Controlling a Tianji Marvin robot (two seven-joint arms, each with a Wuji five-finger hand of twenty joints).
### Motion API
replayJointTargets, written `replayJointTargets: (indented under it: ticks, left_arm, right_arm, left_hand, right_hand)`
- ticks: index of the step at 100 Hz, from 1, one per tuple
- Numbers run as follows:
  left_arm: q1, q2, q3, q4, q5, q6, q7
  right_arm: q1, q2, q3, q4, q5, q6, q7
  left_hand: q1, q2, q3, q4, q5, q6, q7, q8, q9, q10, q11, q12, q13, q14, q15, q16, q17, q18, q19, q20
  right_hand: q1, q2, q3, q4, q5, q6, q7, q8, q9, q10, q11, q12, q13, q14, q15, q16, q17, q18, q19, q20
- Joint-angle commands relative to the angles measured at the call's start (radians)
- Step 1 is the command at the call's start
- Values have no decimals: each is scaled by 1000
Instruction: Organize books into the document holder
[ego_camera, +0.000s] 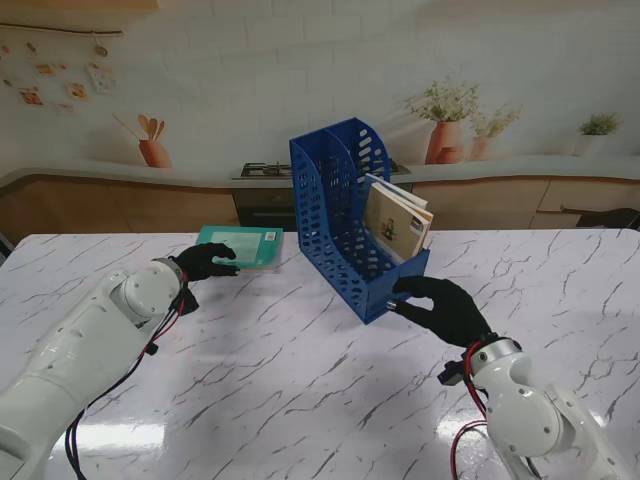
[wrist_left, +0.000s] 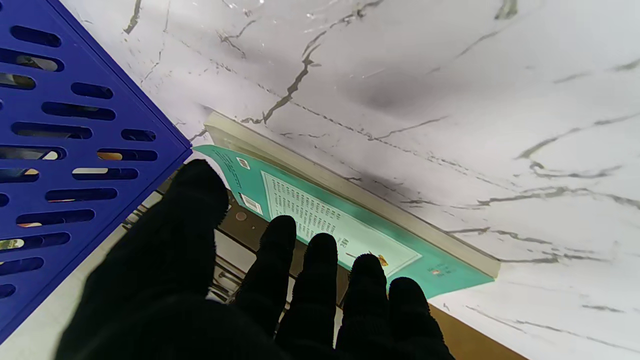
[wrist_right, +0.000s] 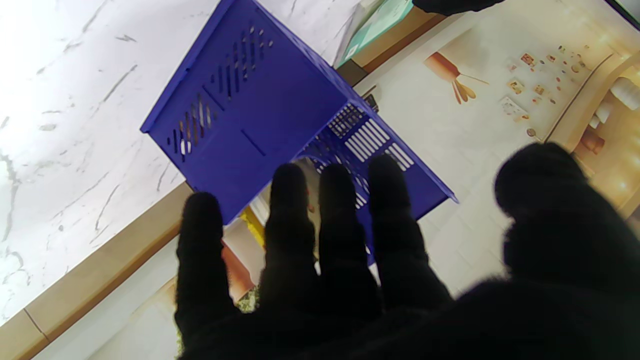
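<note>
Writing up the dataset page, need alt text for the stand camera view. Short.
A blue perforated plastic document holder stands on a white marble table, with a few books leaning in it. The left robot hand hovers over a flat teal book to the holder's left; the right robot hand is at the holder's near corner.

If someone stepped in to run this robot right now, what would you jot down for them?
Left hand: open, fingers hovering over the teal book, which is flat on the table to the left of the holder; not gripped yet.
Right hand: open, held still in the air near the near front corner of the blue document holder.
Done: books already stand in the holder's right side.
Left: pick up the teal book and stand it in the holder.
</note>
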Motion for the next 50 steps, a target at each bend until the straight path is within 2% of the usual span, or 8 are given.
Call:
replayJointTargets:
  ticks: [1, 13, 28, 39, 42, 50]
  left_arm:
    - [-19, -17, 29, 25, -6, -37, -4]
    - [-50, -25, 73, 82, -18, -50, -11]
    - [-64, -27, 104, 113, -19, -56, -25]
    - [-57, -18, 107, 97, -21, -36, -63]
    - [-51, -16, 103, 91, -21, -31, -66]
    - [-24, -6, 85, 52, -17, -16, -84]
  right_arm:
    - [-8, -4, -3, -1, 5, -2, 2]
    - [-9, -5, -4, 0, 8, -3, 0]
    - [-11, -5, -4, 1, 11, -8, 0]
    - [-12, -5, -3, 2, 12, -11, -3]
    - [-13, -5, -3, 1, 12, -11, -3]
    - [-14, -6, -2, 1, 13, -13, -5]
  left_hand:
    - [-30, 30, -31, 7, -16, 17, -13, -16, -30, -4, 8, -22, -33, -28, 26, -16, -1, -58, -55, -28]
    - [-33, 36, -32, 7, -20, 29, -17, -19, -38, 2, 8, -27, -42, -28, 29, -19, -2, -63, -65, -33]
    - [-34, 52, -36, 6, -5, 32, -11, -18, -22, 5, 15, -27, -32, -19, 39, -20, 5, -58, -68, -34]
    - [-32, 71, -47, 1, 16, 41, 1, -14, 4, 12, 23, -26, -15, -10, 50, -19, 9, -53, -54, -26]
    - [-11, 86, -66, -7, 27, 42, 16, -7, 22, 16, 29, -24, -3, -5, 60, -18, 4, -51, -23, -7]
    - [-3, 103, -72, -7, 37, 45, 22, -5, 36, 19, 33, -22, 10, 2, 63, -17, 7, -44, -14, -2]
  right_hand:
    - [7, 21, -21, 43, -43, 7, -18, -21, -34, -7, -3, -13, -21, -17, -22, -20, -17, 71, -16, -9]
    - [10, 27, -24, 43, -43, 10, -19, -22, -35, -7, -1, -13, -21, -17, -21, -20, -19, 65, -17, -11]
    - [11, 34, -31, 43, -44, 10, -20, -22, -37, -7, 0, -13, -23, -18, -21, -21, -21, 60, -17, -13]
    - [12, 36, -35, 44, -43, 11, -19, -23, -35, -6, 1, -13, -23, -19, -20, -21, -21, 59, -17, -14]
    - [12, 37, -36, 44, -42, 10, -19, -23, -35, -5, 1, -14, -23, -18, -20, -21, -21, 58, -16, -15]
    - [12, 39, -39, 44, -42, 10, -19, -23, -35, -6, 1, -14, -22, -18, -19, -21, -21, 58, -16, -15]
